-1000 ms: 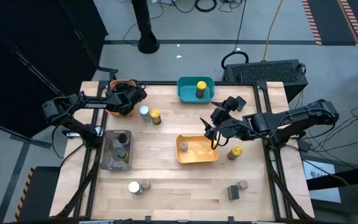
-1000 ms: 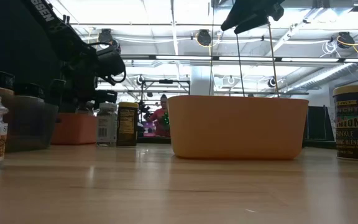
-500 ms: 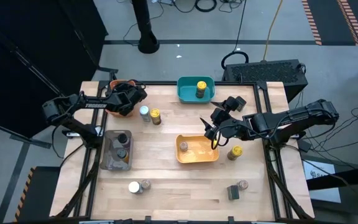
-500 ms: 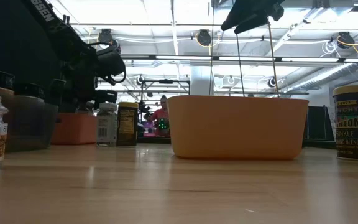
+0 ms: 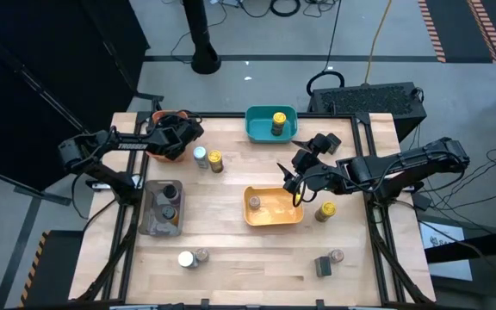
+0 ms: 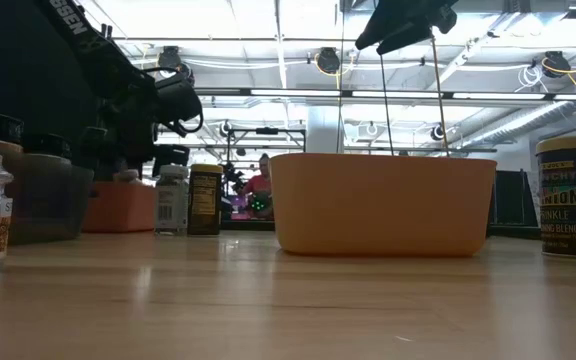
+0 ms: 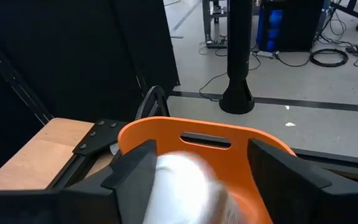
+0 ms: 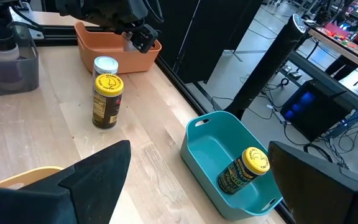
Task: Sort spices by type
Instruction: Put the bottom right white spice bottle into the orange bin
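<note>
My left gripper hangs over the orange bin, fingers apart. A white-topped spice jar shows blurred between them, above the bin's inside. My right gripper is open and empty, raised over the far right corner of the yellow bin. A white-lidded jar and a yellow-lidded jar stand upright on the table beside the orange bin. Another yellow-lidded jar stands in the teal bin. Two jars stand in the grey bin. My left gripper has the blurred white-topped jar between its fingers, with orange bin wall showing between the jar and one finger. I cannot tell whether either finger touches the jar.
A yellow-lidded jar stands right of the yellow bin. Two jars stand near the near edge at left, two more at right. A person shows in the room beyond. Bare wood lies at the table's middle.
Both arms have kept still. In the low view a pale jar top has come into sight just below my left gripper, at the orange bin's rim.
</note>
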### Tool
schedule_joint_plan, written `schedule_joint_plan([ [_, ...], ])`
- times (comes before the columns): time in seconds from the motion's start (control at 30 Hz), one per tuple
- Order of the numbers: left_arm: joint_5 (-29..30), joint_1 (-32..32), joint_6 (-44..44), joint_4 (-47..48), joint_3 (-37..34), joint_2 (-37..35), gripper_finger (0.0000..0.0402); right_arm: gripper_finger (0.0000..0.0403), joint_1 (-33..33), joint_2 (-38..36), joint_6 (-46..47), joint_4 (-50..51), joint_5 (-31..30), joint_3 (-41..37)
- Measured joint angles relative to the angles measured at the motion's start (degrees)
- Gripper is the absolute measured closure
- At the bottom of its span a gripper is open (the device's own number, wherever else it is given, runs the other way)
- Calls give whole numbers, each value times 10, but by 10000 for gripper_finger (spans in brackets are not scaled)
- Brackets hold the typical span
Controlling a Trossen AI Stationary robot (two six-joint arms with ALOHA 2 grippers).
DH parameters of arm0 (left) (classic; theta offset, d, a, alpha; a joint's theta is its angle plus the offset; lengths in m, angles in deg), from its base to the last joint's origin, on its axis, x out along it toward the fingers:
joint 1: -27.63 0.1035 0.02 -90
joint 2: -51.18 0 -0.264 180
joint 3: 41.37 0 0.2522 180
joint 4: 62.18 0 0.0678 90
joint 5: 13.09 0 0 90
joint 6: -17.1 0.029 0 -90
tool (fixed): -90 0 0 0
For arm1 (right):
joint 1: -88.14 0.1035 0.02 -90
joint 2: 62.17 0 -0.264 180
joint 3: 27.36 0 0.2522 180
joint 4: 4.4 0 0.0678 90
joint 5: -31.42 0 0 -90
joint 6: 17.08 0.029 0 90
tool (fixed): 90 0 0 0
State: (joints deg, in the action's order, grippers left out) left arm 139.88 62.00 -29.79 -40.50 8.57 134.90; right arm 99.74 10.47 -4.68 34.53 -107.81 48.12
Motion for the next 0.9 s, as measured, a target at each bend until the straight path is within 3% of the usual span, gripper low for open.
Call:
schedule_joint_plan([
  [0.2, -5, 0, 11, -1, 0, 0, 112, 39, 0, 0, 0, 0, 0, 0],
  [0.43, -3, 0, 13, 1, 0, 0, 109, 39, 0, 0, 0, 0, 0, 0],
  [0.9, -25, -4, 185, 4, 0, -99, 109, 39, 0, 0, 2, 0, 0, 0],
])
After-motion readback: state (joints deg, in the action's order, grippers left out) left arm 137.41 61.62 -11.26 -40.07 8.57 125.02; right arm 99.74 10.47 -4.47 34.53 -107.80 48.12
